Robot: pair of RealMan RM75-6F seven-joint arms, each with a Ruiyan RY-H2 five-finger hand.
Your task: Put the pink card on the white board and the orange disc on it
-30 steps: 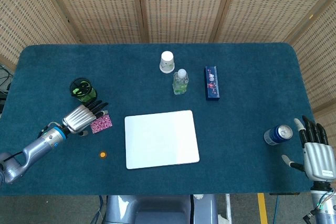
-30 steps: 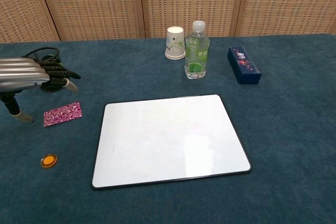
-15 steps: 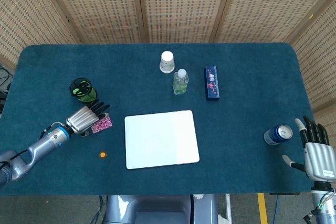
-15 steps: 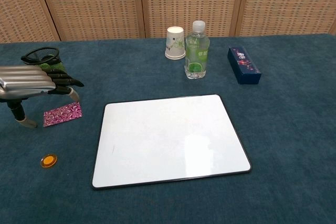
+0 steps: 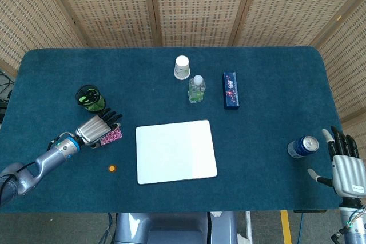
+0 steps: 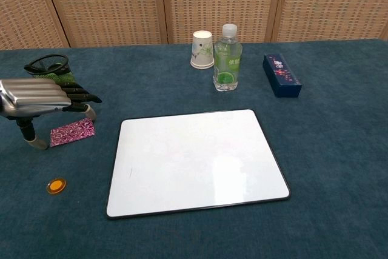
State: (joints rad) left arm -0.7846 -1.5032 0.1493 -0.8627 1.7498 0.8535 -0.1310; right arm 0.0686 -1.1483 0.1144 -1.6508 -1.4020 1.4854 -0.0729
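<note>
With fingers spread and empty, the left hand [image 6: 42, 98] is down at the pink card [image 6: 72, 131] lying flat at nine o'clock of the white board [image 6: 194, 159], where a grasp could slide it toward the orange disc [image 6: 56, 185].

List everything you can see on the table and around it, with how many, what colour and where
white board: one, white with a dark edge, middle of the table
pink card: one, pink patterned, left of the board, partly under the left hand
orange disc: one, orange, near left, in front of the card
paper cup: one, white, far middle
bottle: one, clear with green label, beside the cup
box: one, dark blue, far right of the bottle
mesh holder: one, black with green contents, far left
can: one, blue, right edge, head view only
table: one, teal cloth
left hand: silver, over the card
right hand: silver, beside the can, fingers spread
</note>
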